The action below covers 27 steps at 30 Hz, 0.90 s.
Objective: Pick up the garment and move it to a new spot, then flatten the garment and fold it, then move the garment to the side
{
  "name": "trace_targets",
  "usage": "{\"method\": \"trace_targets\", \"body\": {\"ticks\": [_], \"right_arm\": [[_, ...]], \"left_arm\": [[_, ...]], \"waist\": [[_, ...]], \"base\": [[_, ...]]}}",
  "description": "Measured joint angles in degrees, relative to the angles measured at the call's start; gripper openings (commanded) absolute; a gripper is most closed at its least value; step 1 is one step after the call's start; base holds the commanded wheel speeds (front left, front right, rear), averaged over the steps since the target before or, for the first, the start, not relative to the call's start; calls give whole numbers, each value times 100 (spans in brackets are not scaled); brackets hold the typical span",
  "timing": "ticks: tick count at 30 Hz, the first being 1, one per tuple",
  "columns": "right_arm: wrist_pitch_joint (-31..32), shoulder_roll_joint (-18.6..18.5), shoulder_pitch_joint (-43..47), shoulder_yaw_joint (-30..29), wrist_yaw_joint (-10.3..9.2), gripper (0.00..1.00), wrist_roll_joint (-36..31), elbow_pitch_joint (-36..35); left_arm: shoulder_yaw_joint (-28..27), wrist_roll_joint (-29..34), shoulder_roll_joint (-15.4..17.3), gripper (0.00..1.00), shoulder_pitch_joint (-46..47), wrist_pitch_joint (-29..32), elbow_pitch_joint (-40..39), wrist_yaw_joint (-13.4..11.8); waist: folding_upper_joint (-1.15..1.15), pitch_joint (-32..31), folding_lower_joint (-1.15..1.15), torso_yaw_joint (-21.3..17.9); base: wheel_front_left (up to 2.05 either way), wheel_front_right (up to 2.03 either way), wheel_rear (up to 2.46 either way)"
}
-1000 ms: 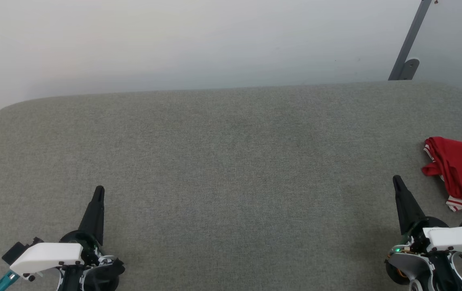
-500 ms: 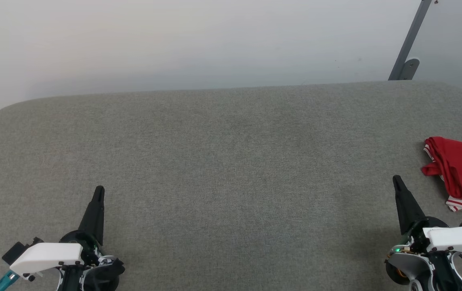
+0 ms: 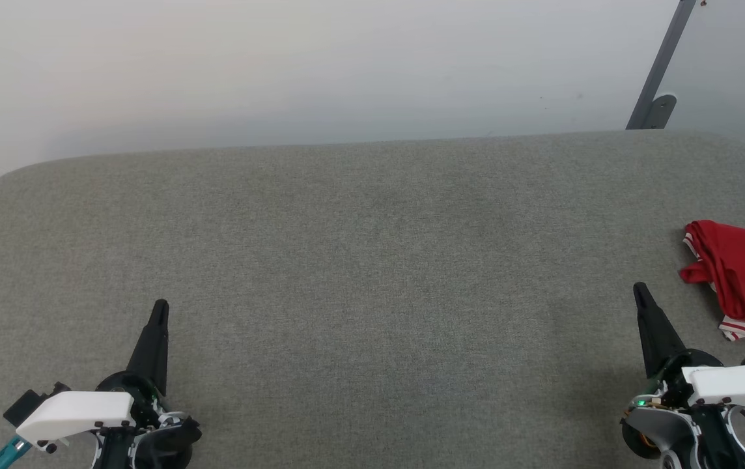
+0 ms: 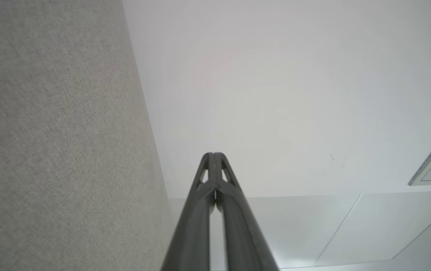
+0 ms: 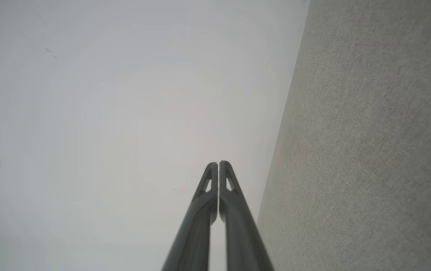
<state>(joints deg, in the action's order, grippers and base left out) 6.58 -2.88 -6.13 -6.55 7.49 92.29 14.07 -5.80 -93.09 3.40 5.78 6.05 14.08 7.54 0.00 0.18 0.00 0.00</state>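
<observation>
The garment (image 3: 740, 277) lay bunched at the right edge of the grey pad (image 3: 372, 273), red with striped trim showing, partly cut off by the frame. The right gripper (image 3: 639, 290) hovered near it, apart from the cloth, fingers pressed together and empty. The left gripper (image 3: 160, 307) sat well away at lower left, likewise closed on nothing.

Grey fabric surface (image 3: 372, 260); pale wall (image 3: 281, 65) behind; grey metal bracket (image 3: 656, 107).
</observation>
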Motion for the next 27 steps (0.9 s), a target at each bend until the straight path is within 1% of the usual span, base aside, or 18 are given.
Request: {"method": "trace_targets", "body": {"ticks": [27], "right_arm": [[0,0,0,2,0,0,0,0]], "left_arm": [[-22,19,-13,0,5,8,1,0]], "waist": [[0,0,0,0]], "base": [[0,0,0]]}}
